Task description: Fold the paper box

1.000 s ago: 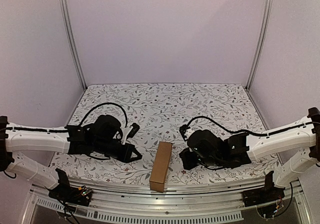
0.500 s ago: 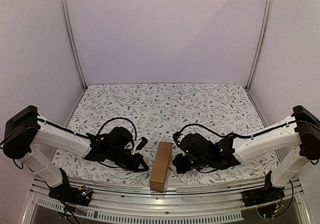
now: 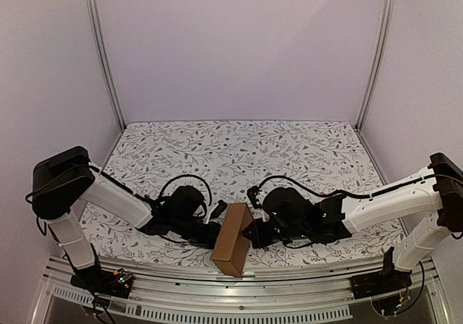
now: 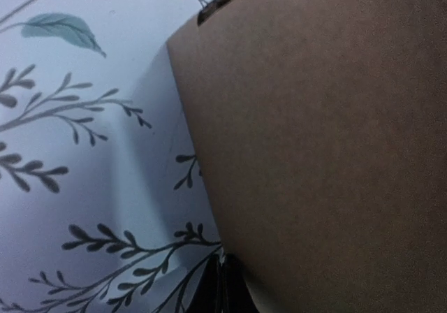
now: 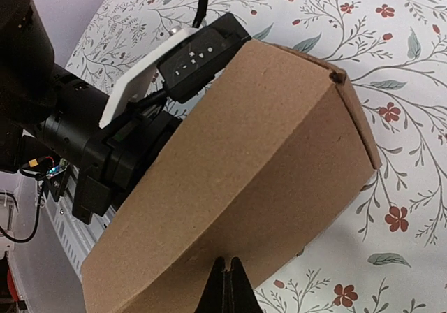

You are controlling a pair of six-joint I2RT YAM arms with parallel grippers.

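The paper box (image 3: 233, 239) is a closed brown oblong carton near the table's front edge, lying skewed, its far end swung right. My left gripper (image 3: 216, 231) is shut, its tips against the box's left side. My right gripper (image 3: 251, 233) is shut, its tips against the right side. In the left wrist view the box (image 4: 328, 138) fills the right half, with the shut fingertips (image 4: 222, 288) at its lower edge. In the right wrist view the box (image 5: 244, 180) looks tipped on an edge, with the shut gripper (image 5: 227, 285) touching its side and the left gripper's body (image 5: 133, 145) behind it.
The flower-patterned table cover (image 3: 239, 150) lies behind the box. A metal rail (image 3: 239, 277) runs along the front edge just below the box. Upright posts (image 3: 105, 56) and plain walls close in the sides and back.
Both arms have moved inward from either side until their tips meet the box. The box, straight before, now lies skewed and tipped.
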